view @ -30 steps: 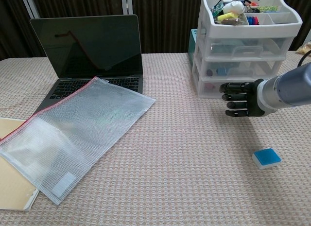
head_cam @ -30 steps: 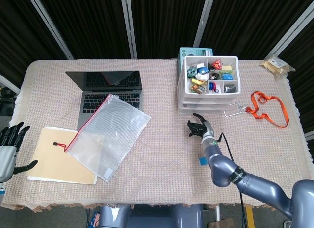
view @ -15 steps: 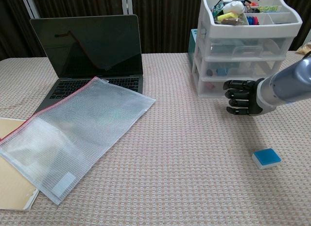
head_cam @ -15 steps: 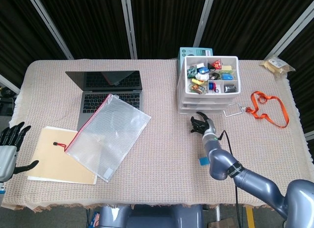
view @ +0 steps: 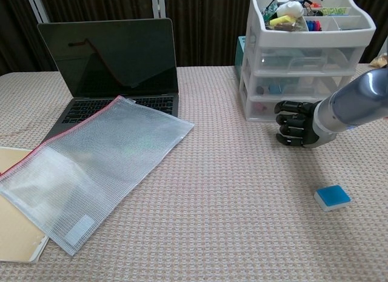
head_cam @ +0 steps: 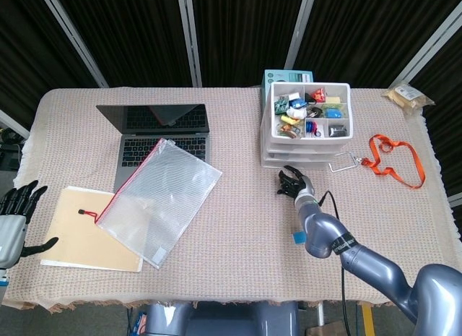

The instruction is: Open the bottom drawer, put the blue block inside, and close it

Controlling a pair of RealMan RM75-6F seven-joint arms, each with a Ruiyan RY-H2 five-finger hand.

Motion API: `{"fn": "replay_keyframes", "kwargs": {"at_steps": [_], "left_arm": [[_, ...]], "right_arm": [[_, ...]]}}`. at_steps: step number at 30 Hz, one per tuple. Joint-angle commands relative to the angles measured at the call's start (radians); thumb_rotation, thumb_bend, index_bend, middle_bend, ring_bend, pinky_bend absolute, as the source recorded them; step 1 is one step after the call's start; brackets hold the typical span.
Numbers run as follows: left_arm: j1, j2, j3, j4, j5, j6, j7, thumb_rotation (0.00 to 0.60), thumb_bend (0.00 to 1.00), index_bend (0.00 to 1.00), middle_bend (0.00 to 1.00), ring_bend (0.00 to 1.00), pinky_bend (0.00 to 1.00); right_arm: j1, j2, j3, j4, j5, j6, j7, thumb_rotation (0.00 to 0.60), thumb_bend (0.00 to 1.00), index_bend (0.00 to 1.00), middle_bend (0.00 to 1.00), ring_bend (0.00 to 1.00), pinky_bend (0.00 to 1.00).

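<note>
The blue block lies on the table, at five o'clock from the right hand. That hand, fingers curled and empty, touches the front of the bottom drawer. At the table's nine o'clock edge, the left hand is spread, holding nothing.

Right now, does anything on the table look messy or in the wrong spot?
A little. The clear zip pouch lies crooked, partly over the laptop keyboard and partly over the tan folder. The orange strap is left in a loose tangle beside the drawers. Nothing looks spilled or broken.
</note>
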Motion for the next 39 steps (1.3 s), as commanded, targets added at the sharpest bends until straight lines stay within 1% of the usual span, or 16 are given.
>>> {"fn": "replay_keyframes", "kwargs": {"at_steps": [1, 6, 9, 14, 19, 26, 33, 39], "left_arm": [[0.000, 0.000, 0.001, 0.000, 0.000, -0.001, -0.001, 0.600, 0.15, 0.07, 0.00, 0.00, 0.00], [0.000, 0.002, 0.002, -0.001, 0.002, -0.001, -0.005, 0.600, 0.15, 0.07, 0.00, 0.00, 0.00], [-0.001, 0.002, 0.002, -0.001, 0.002, -0.003, -0.005, 0.600, 0.15, 0.07, 0.00, 0.00, 0.00], [-0.002, 0.000, 0.003, -0.002, 0.003, -0.002, 0.000, 0.600, 0.15, 0.07, 0.00, 0.00, 0.00], [-0.002, 0.000, 0.003, -0.004, 0.000, -0.005, 0.004, 0.600, 0.15, 0.07, 0.00, 0.00, 0.00], [-0.002, -0.003, 0.003, -0.006, -0.004, -0.004, 0.014, 0.600, 0.15, 0.07, 0.00, 0.00, 0.00], [-0.002, -0.004, 0.003, -0.008, -0.006, -0.005, 0.020, 0.600, 0.15, 0.07, 0.00, 0.00, 0.00], [-0.001, -0.006, 0.003, -0.009, -0.001, 0.002, 0.020, 0.600, 0.15, 0.07, 0.00, 0.00, 0.00]], "right_arm": [[0.005, -0.005, 0.015, 0.020, 0.018, -0.009, -0.009, 0.600, 0.44, 0.26, 0.79, 0.80, 0.67], [0.013, -0.011, 0.029, 0.054, 0.029, -0.013, -0.028, 0.600, 0.44, 0.27, 0.79, 0.80, 0.67], [0.010, -0.011, 0.040, 0.061, 0.041, -0.020, -0.036, 0.600, 0.44, 0.30, 0.79, 0.80, 0.67], [0.004, -0.009, 0.046, 0.049, 0.049, -0.020, -0.057, 0.600, 0.44, 0.36, 0.79, 0.80, 0.67], [-0.001, -0.014, 0.040, 0.028, 0.056, -0.018, -0.071, 0.600, 0.44, 0.37, 0.79, 0.80, 0.67], [-0.022, -0.003, 0.033, -0.031, 0.058, -0.012, -0.091, 0.600, 0.45, 0.37, 0.78, 0.80, 0.67], [-0.059, 0.031, 0.034, -0.113, 0.059, -0.002, -0.093, 0.600, 0.44, 0.37, 0.78, 0.80, 0.67], [-0.086, 0.059, 0.012, -0.196, 0.042, 0.029, -0.100, 0.600, 0.45, 0.37, 0.78, 0.80, 0.67]]}}
